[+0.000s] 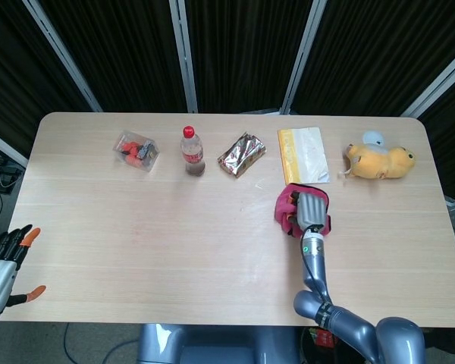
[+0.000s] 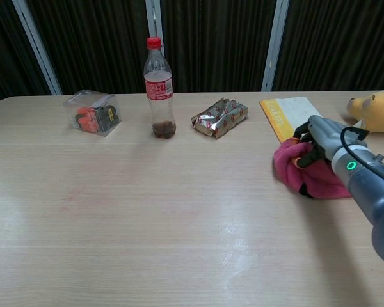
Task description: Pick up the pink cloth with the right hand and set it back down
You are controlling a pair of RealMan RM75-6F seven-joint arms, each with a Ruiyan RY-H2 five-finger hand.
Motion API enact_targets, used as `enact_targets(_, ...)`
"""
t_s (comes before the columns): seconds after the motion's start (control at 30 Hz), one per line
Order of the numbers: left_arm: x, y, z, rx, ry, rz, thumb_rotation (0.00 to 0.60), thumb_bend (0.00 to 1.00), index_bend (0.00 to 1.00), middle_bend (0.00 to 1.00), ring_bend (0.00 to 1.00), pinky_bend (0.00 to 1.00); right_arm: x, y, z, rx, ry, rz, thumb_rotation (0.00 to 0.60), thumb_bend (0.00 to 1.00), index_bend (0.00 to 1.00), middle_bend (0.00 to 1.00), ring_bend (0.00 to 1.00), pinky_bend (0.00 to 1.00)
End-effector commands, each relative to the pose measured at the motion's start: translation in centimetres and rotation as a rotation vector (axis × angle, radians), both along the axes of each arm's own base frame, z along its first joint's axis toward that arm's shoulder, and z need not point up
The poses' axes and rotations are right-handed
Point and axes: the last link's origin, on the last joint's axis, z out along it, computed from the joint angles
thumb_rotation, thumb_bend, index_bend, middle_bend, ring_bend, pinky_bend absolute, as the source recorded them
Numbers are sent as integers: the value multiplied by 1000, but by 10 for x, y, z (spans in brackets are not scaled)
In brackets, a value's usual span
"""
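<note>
The robot's right hand [image 2: 321,142] grips the pink cloth [image 2: 301,171], fingers curled down into the bunched fabric, which bulges out on both sides of the hand in the head view [image 1: 302,210]. From the chest camera the cloth's lower edge appears to meet the wooden table [image 2: 147,217], though whether it rests there or hangs just clear cannot be told. The cloth sits on the right half of the table, just in front of a yellow-edged booklet [image 1: 302,155] and near a yellow plush toy [image 1: 379,160] lying by the right edge. Along the far side of the table, from left to right, stand a clear plastic box [image 1: 136,151] holding orange and dark items, an upright bottle [image 2: 159,87] with a red cap and a little dark liquid at the bottom, and a crinkled foil snack packet [image 1: 241,154], all well apart from the cloth. The left hand [image 1: 1,262] shows only at the lower left corner of the head view, off the table's edge, holding nothing, its dark, orange-tipped fingers spread apart.
</note>
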Motion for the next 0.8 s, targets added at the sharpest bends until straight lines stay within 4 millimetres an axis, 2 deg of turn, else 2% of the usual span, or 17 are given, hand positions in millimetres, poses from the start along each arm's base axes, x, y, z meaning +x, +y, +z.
enact_targets(0.03,-1,0,0,-4,2,6,600,0,6,0,0,0,19,6,-11,19,-46,44,600,505,741,629,488,693)
enact_targets(0.17,0,0,0,-4,1,6,600,0,6,0,0,0,41,11,-22,45,-77,100,600,506,741,629,488,693)
enact_targets(0.37,-2,1,2,-1,-1,14,600,0,6,0,0,0,54,11,-30,55,-82,118,600,506,741,629,488,693)
enact_targets(0.63,-3,0,2,-7,-9,37,600,0,6,0,0,0,29,3,-26,41,-22,62,600,505,741,629,488,693)
enact_targets(0.8,-3,-1,3,-7,-5,39,600,0,6,0,0,0,-7,-7,-5,-4,14,-5,600,505,741,629,488,693)
